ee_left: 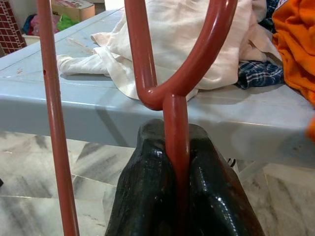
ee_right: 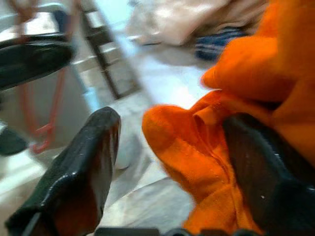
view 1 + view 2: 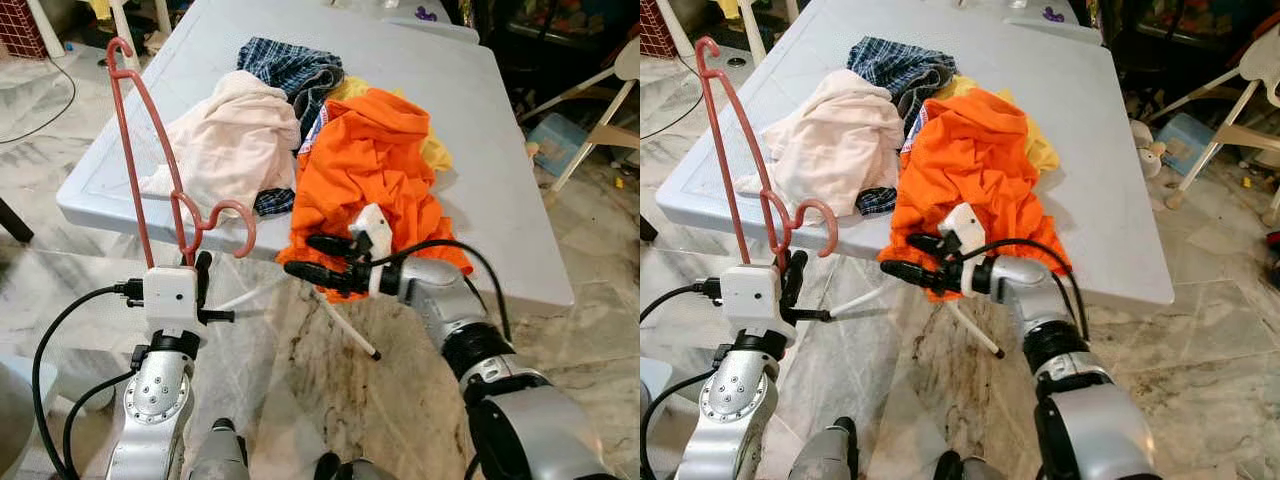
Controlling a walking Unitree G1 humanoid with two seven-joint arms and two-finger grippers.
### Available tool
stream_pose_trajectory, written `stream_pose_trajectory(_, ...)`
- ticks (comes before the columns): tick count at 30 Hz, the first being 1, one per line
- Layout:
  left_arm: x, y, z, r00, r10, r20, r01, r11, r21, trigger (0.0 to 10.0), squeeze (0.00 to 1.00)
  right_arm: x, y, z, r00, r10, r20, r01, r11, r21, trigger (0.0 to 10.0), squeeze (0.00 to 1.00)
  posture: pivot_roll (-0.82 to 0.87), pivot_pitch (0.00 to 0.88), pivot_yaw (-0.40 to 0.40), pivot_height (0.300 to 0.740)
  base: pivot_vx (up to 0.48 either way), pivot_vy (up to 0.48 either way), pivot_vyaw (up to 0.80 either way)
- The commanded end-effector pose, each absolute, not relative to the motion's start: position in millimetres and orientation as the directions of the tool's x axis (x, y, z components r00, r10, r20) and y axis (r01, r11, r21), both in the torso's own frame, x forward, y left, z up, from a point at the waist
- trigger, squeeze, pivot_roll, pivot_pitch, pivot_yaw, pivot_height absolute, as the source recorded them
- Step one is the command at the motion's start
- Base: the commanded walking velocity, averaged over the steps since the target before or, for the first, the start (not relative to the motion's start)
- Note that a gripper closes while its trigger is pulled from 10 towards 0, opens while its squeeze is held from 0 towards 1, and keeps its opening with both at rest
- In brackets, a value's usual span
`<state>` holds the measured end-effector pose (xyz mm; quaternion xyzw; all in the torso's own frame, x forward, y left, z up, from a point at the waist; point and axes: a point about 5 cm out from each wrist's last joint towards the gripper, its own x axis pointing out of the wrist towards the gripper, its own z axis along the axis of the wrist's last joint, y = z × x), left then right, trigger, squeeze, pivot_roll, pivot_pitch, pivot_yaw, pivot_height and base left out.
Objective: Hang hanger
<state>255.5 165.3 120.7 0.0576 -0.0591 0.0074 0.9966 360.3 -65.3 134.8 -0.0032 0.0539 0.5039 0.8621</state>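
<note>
A red hanger [image 3: 140, 130] stands upright in front of the table's near left corner, shoulder end up. My left gripper [image 3: 203, 266] is shut on its lower rod, and the left wrist view shows both black fingers [image 1: 147, 167] clamped on the red rod [image 1: 175, 113]. An orange shirt [image 3: 370, 160] lies bunched on the grey table [image 3: 500, 200], its hem hanging over the near edge. At that hem my right gripper [image 3: 306, 256] is open, with a fold of orange cloth [image 2: 187, 147] between its spread fingers [image 2: 88, 162].
A cream garment [image 3: 235, 140], a plaid one [image 3: 290, 65] and a yellow one [image 3: 436, 152] lie on the table beside the orange shirt. A white table leg [image 3: 345, 325] slants down under the near edge. A white folding chair [image 3: 600, 120] stands at the right. The floor is marble.
</note>
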Motion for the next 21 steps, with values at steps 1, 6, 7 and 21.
stream_pose_trajectory(1,252.9,161.9,122.4,0.992,-0.005,0.123,-0.009,0.994,0.112,10.0,0.00,365.8,-74.2,134.6,0.563,0.820,-0.104,-0.820,0.570,0.048,10.0,1.00,0.39,0.240,-0.172,0.740,0.000,0.000,0.00)
stream_pose_trajectory(6,253.1,162.1,123.1,0.992,-0.005,0.124,-0.009,0.994,0.112,10.0,0.00,375.0,-84.6,138.9,0.672,0.733,-0.108,-0.735,0.678,0.027,10.0,1.00,0.39,0.239,-0.171,0.740,0.000,0.000,0.00)
stream_pose_trajectory(7,253.3,162.3,123.1,0.992,-0.005,0.124,-0.009,0.994,0.113,10.0,0.00,379.6,-91.3,142.1,0.724,0.682,-0.102,-0.684,0.729,0.014,10.0,1.00,0.39,0.238,-0.170,0.740,0.000,0.000,0.00)
stream_pose_trajectory(21,257.0,159.3,124.1,0.992,-0.016,0.124,0.001,0.993,0.119,10.0,0.00,407.0,-135.1,177.5,0.980,0.200,-0.001,-0.200,0.980,0.023,10.0,0.98,0.38,0.236,-0.158,0.740,0.000,0.000,0.00)
